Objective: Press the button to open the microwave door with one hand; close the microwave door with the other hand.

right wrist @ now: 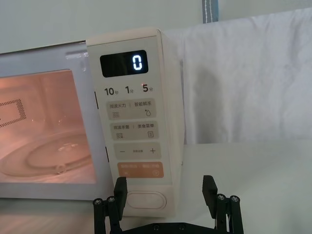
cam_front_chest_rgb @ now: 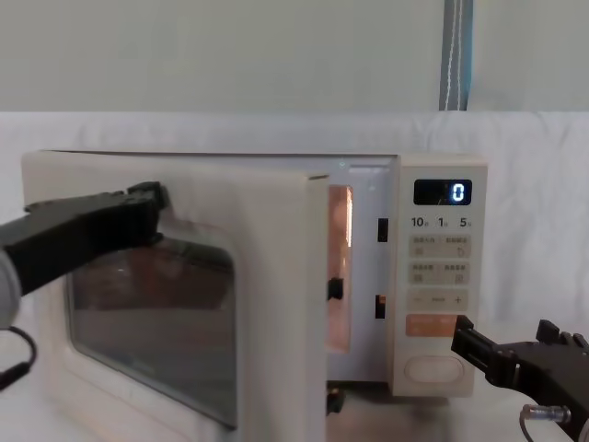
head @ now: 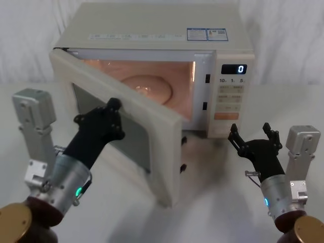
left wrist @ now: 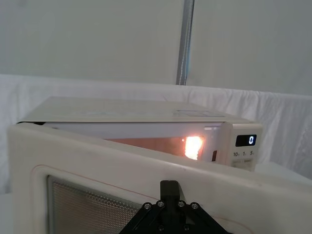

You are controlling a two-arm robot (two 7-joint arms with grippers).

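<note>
A pale white cloth-covered surface (head: 298, 106) fills the lower part of the head view. A white draped fabric backdrop (cam_front_chest_rgb: 230, 55) runs across the top of the chest view, with a narrow blue-grey vertical strap (cam_front_chest_rgb: 455, 55) hanging at its upper right. In the left wrist view the blue-grey strap hangs at top centre. In the right wrist view a wrinkled white cloth (right wrist: 248, 78) hangs at the right.
</note>
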